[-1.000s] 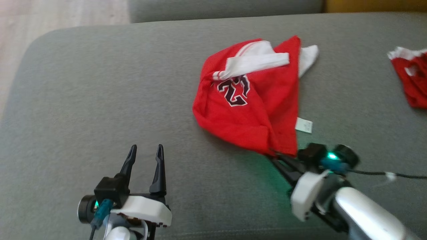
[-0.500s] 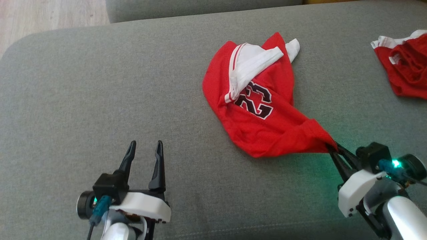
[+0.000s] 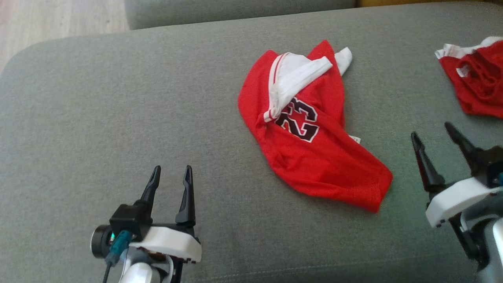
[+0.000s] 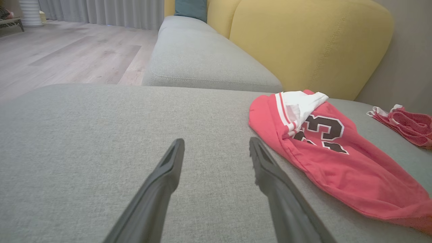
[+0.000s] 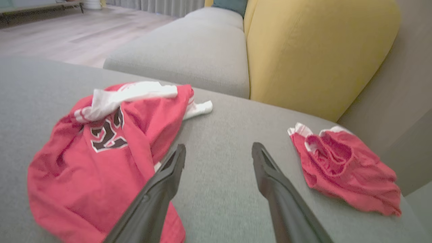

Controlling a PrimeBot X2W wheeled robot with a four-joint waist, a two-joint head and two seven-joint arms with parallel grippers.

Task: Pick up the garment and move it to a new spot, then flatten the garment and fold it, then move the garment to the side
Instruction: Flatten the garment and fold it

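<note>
On the cushion [image 3: 118, 98] the jersey [image 3: 314, 157] was seen crumpled at mid-scene, its long axis laid from far left to near right. Its near-right end was found just left of the right gripper [image 3: 430, 130], jaws spread and empty; the left gripper [image 3: 173, 168], likewise spread, was set well apart.

**Two red garments, two grippers, one grey sofa**

Two red pieces are lying out: the garment [image 3: 314, 157] numbered 23 is resting just left of the right gripper [image 3: 430, 129], and the second red garment [image 3: 477, 84] is sitting beyond that gripper, to its right. Two grippers are showing four dark fingers in all, the left gripper [image 3: 171, 168] well apart from both pieces. Two grey cushions are stretching ahead of the grippers, the near cushion [image 3: 98, 98] and the far cushion [image 4: 202, 54], with at least two yellow backrests [image 4: 314, 44] and one teal pillow [image 4: 190, 10].
</note>
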